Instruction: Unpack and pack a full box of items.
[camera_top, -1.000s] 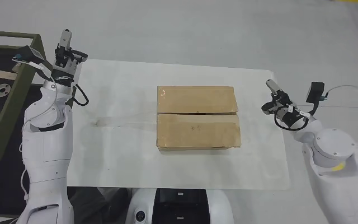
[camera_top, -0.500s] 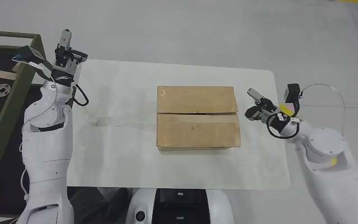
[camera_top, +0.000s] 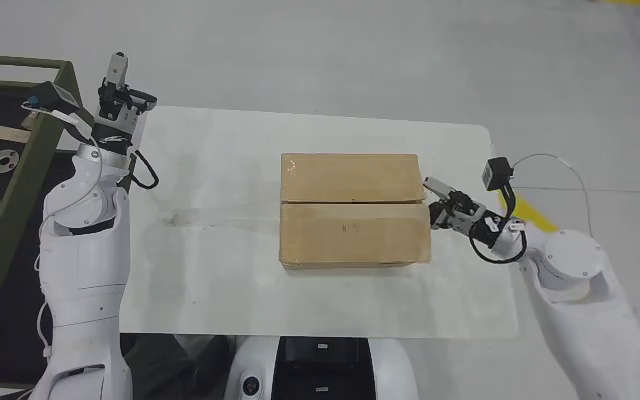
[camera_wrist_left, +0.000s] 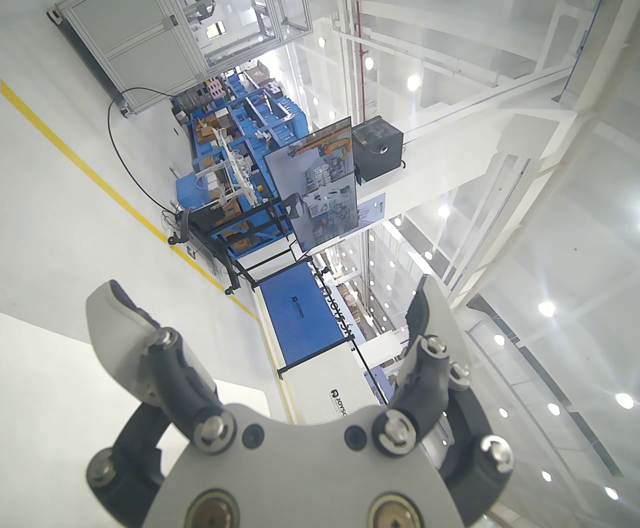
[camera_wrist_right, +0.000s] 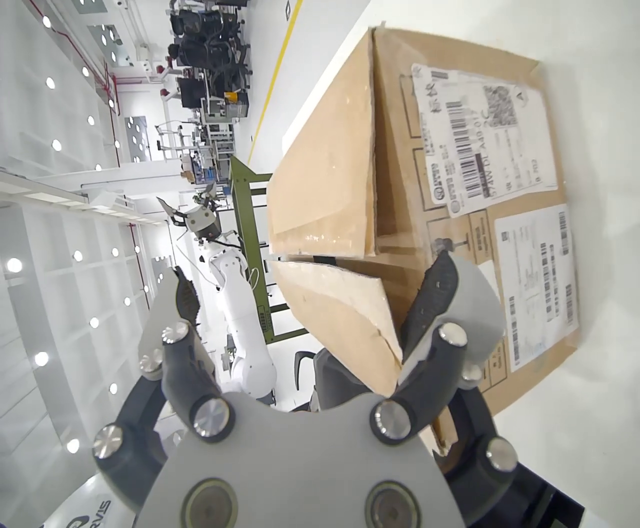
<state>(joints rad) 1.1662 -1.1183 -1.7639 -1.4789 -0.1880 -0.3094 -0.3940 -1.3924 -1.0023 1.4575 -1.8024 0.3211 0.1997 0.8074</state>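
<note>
From above, the cardboard box (camera_top: 352, 210) sits in the middle of the white table (camera_top: 220, 250). Its two top flaps look flat and meet along a seam. The right gripper (camera_top: 436, 203) is at the box's right end, level with that seam.

The right wrist view adds what the top view hides. At this end the flaps are slightly lifted and apart, and the end wall carries white shipping labels (camera_wrist_right: 490, 145). The right gripper (camera_wrist_right: 310, 275) has its jaws spread wide, with the corner of the nearer flap (camera_wrist_right: 340, 320) lying between them. One finger (camera_wrist_right: 440, 295) sits beside the labelled wall, possibly touching the flap edge, though contact is unclear.

The left gripper (camera_top: 122, 85) is over the table's far left corner, well apart from the box. In its own wrist view, the left gripper (camera_wrist_left: 270, 300) is wide and holds nothing.
</note>
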